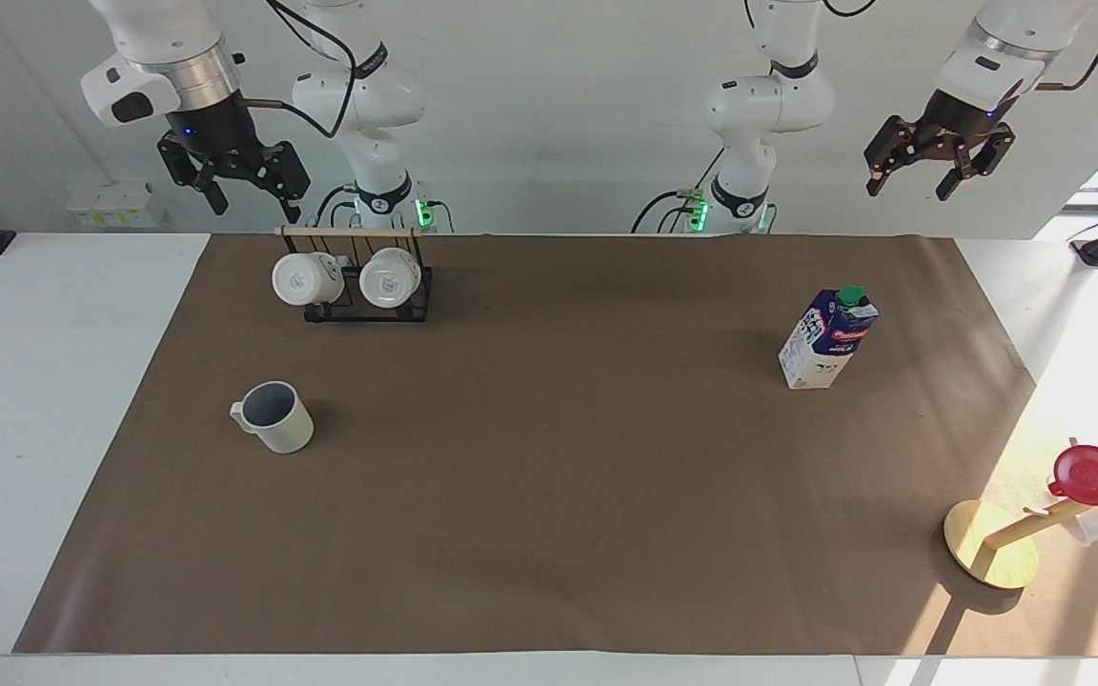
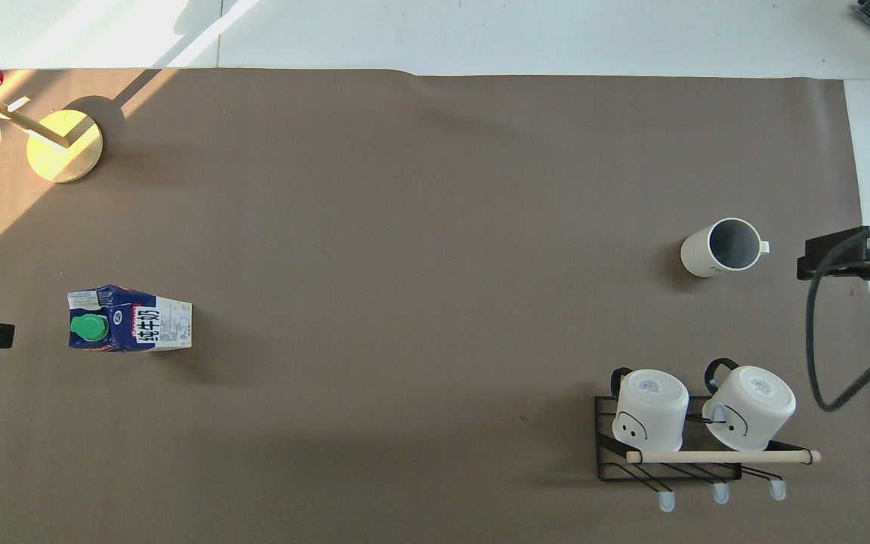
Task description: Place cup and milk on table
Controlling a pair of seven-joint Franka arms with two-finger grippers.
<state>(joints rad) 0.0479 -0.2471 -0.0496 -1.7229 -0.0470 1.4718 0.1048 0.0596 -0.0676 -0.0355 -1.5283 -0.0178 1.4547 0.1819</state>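
The off-white cup [image 1: 274, 416] stands upright on the brown mat of the table [image 1: 549, 495] toward the right arm's end; it also shows in the overhead view [image 2: 722, 247]. The blue-and-white milk [image 1: 828, 338] stands upright on the mat toward the left arm's end, green cap up [image 2: 129, 329]. My right gripper [image 1: 254, 203] hangs open and empty, high over the table's edge by the mug rack. My left gripper [image 1: 911, 189] hangs open and empty, high above the left arm's end. Neither gripper touches anything.
A black wire rack [image 1: 358, 295] with two glossy white mugs stands nearer to the robots than the cup. A wooden mug tree [image 1: 990, 555] with a red cup [image 1: 1097, 474] stands at the left arm's end, farther from the robots than the milk.
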